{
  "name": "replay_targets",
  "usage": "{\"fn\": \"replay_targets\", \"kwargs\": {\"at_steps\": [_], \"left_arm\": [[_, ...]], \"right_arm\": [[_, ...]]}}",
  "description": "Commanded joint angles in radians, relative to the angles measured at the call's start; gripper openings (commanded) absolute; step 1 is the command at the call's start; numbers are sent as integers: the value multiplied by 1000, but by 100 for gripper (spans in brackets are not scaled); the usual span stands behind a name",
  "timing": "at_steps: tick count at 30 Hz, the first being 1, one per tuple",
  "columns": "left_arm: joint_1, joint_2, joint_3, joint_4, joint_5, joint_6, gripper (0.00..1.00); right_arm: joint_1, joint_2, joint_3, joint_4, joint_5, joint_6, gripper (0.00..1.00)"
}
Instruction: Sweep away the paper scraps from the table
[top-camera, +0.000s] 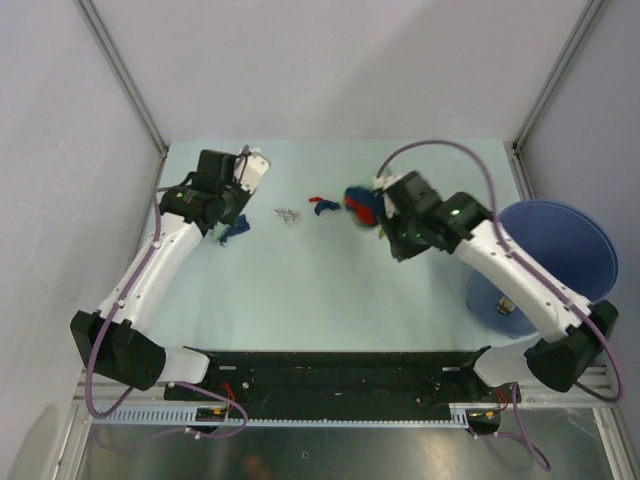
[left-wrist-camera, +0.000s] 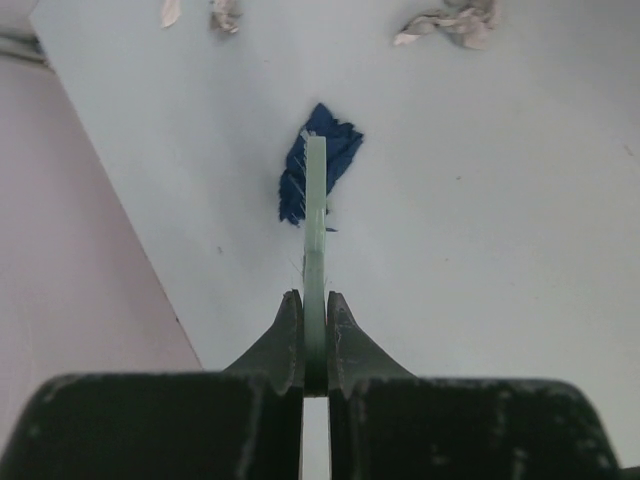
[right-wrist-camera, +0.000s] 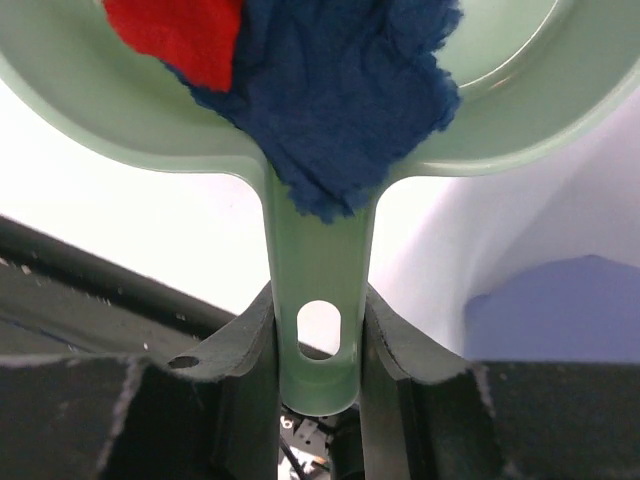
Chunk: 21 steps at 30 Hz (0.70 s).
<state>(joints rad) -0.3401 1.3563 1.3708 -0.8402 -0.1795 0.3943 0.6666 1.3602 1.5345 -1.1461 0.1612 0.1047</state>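
The left gripper (left-wrist-camera: 315, 305) pinches the brush (left-wrist-camera: 316, 200) edge-on over a dark blue scrap (left-wrist-camera: 340, 150) near the counter's (left-wrist-camera: 500, 250) far-left corner, with grey paper scraps (left-wrist-camera: 450, 22) lying beyond. Feather-light and crumpled, they are better pushed than pinched. The right wrist view shows the right gripper (right-wrist-camera: 318, 330) clamped on the dustpan (right-wrist-camera: 520, 90) handle, with a red scrap (right-wrist-camera: 180, 30) and a blue scrap (right-wrist-camera: 340, 90) aboard.

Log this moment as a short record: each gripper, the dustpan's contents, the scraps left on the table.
left gripper: shut on the brush, its tip over a dark blue scrap
right gripper: shut on the dustpan by its handle
dustpan contents: red scrap, large blue scrap
also on table: grey scraps, red and blue bits
bin: blue, beside the right arm
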Motion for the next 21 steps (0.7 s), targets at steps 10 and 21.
{"fn": "replay_targets", "kwargs": {"at_steps": [10,21], "left_arm": [[102,-82,-39,20,72,43,0],[122,-82,-44,20,94,58,0]], "right_arm": [[217,347,-223,301,-57,-79,0],[225,497,-286,390,-77,-88,0]]}}
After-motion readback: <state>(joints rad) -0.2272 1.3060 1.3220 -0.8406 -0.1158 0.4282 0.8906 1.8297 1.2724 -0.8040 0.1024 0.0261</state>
